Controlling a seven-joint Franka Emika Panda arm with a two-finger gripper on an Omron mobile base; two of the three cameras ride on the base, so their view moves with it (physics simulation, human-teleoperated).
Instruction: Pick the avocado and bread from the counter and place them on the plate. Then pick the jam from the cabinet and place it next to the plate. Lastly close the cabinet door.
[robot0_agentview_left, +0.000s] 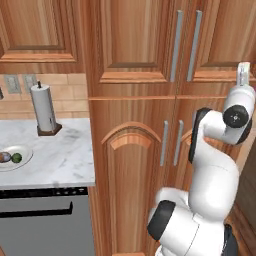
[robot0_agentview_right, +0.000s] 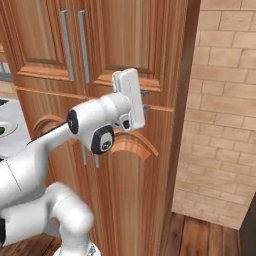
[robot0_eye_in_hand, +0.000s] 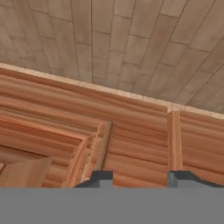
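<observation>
The white plate (robot0_agentview_left: 25, 151) lies on the marble counter (robot0_agentview_left: 65, 150) at the left, and the brown bread (robot0_agentview_left: 4, 157) and the green avocado (robot0_agentview_left: 16, 158) lie side by side on it. The plate's edge (robot0_agentview_right: 6, 125) also peeks in at the left of the right base view. The tall brown cabinet (robot0_agentview_left: 132, 75) has its doors flush and shut. My gripper (robot0_agentview_right: 145, 100) is open and holds nothing; it is raised against the lower right corner of the cabinet's upper right door (robot0_agentview_right: 125, 35). In the hand view the gripper (robot0_eye_in_hand: 142, 177) faces the door's wood (robot0_eye_in_hand: 131, 127). The jam is out of view.
A paper towel holder (robot0_agentview_left: 44, 107) stands at the back of the counter. A grey appliance front (robot0_agentview_left: 45, 220) sits under the counter. A tan brick wall (robot0_agentview_right: 225, 100) rises right of the cabinet over a wooden floor (robot0_agentview_right: 200, 235). A wall cupboard (robot0_agentview_left: 35, 30) hangs upper left.
</observation>
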